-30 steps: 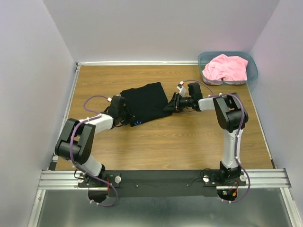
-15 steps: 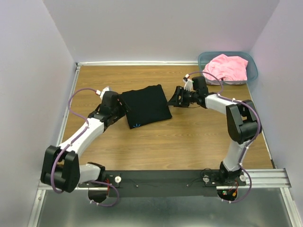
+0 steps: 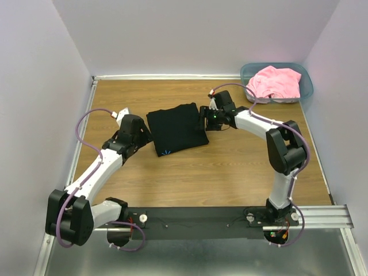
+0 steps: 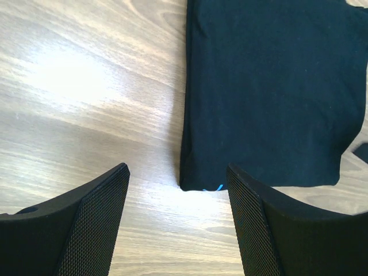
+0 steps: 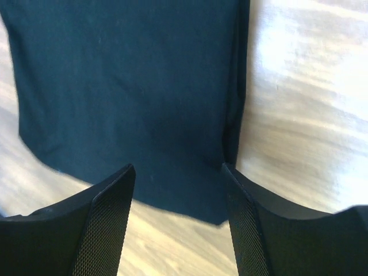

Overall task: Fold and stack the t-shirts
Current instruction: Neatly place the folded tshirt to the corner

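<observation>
Claws (image 4: 177,172) (image 5: 178,168), both spread, flank folded black t-shirt (image 3: 177,127).

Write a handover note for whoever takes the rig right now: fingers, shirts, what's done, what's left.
Left gripper: fingers open, empty, at the left edge of the black t-shirt.
Right gripper: fingers open, empty, at that shirt's right edge.
Black t-shirt: folded into a flat rectangle, mid-table.
Pink t-shirt: bunched and unfolded in the teal bin, far right corner.
Done: the black fold looks finished.
Left: lift the pink t-shirt out, fold it, stack the two.
</observation>
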`<state>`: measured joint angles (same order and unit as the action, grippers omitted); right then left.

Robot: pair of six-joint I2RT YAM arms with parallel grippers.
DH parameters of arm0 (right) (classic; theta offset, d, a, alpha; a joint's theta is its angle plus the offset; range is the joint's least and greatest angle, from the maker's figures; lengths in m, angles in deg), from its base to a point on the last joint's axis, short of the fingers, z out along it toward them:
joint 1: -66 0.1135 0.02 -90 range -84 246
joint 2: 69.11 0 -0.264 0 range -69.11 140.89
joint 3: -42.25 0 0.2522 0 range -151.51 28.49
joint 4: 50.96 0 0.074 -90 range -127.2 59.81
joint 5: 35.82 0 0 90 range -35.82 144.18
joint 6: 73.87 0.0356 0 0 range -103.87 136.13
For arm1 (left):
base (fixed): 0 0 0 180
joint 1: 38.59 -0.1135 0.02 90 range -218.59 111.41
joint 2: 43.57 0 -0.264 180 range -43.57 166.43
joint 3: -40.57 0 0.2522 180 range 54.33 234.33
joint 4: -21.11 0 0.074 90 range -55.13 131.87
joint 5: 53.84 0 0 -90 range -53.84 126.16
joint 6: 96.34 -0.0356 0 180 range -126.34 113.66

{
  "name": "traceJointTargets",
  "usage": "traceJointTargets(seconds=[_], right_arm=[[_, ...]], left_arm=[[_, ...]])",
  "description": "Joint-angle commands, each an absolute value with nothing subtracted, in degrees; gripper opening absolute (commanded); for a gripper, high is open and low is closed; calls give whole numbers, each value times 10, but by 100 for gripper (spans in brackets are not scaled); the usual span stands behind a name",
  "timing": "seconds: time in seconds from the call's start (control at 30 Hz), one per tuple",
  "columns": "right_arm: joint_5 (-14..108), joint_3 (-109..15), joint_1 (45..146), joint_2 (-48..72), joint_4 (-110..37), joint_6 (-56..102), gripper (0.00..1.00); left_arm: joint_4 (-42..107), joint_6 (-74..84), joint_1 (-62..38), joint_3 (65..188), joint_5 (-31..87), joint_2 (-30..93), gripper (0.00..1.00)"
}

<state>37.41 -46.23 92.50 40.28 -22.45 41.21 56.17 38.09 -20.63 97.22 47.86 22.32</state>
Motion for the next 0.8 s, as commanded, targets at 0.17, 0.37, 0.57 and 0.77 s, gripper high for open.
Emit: traceJointTargets(seconds=[0.17, 0.37, 0.57, 0.77], right_arm=[[502, -537, 941, 488, -197, 433, 69], [491, -561, 946, 517, -197, 429, 66], [454, -563, 955, 542, -197, 435, 50], [470, -547, 954, 536, -197, 448, 26]], left_arm=[[563, 345, -207, 963, 506, 182, 75], [554, 333, -207, 956, 506, 182, 75], [542, 322, -207, 948, 500, 192, 75], [525, 322, -207, 947, 487, 215, 74]])
